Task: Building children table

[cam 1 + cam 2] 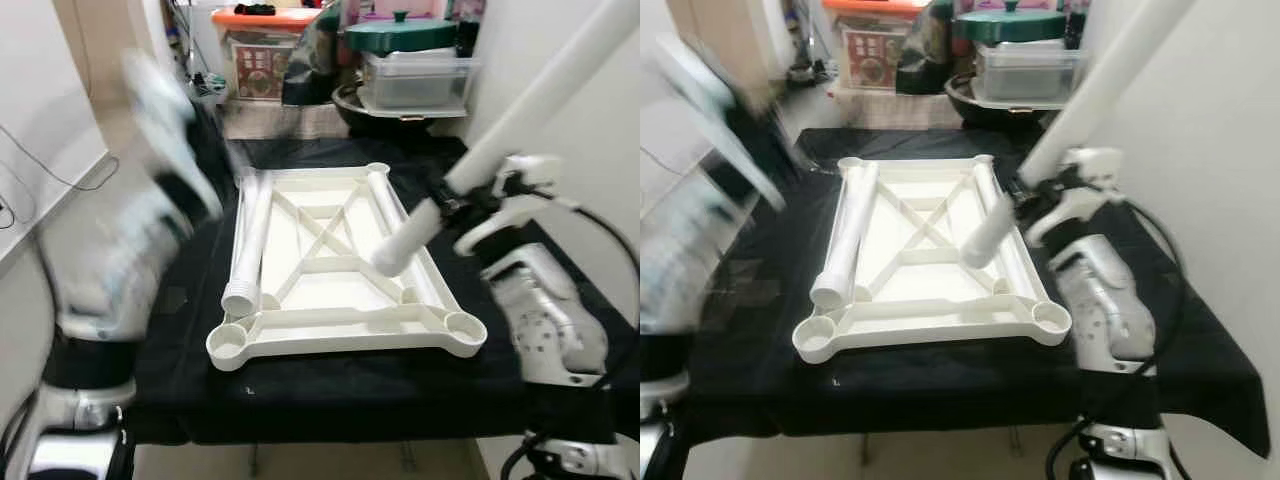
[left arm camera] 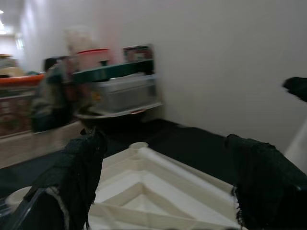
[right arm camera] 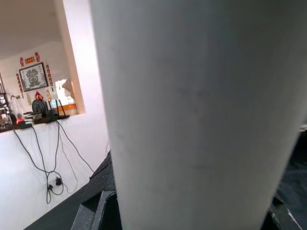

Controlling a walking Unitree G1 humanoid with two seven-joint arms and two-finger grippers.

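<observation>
White plastic tube leg [image 1: 520,108] pinched in my right gripper [image 1: 470,205], tilted over cream upturned tabletop [image 1: 330,265]; left gripper [image 2: 168,191] spread; storage boxes [image 1: 415,80] behind.

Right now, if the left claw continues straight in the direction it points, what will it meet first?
Probably the upturned white table top, which lies just beyond the open left claw. Past it come the black cloth and the white wall. Blur makes depth uncertain.
</observation>
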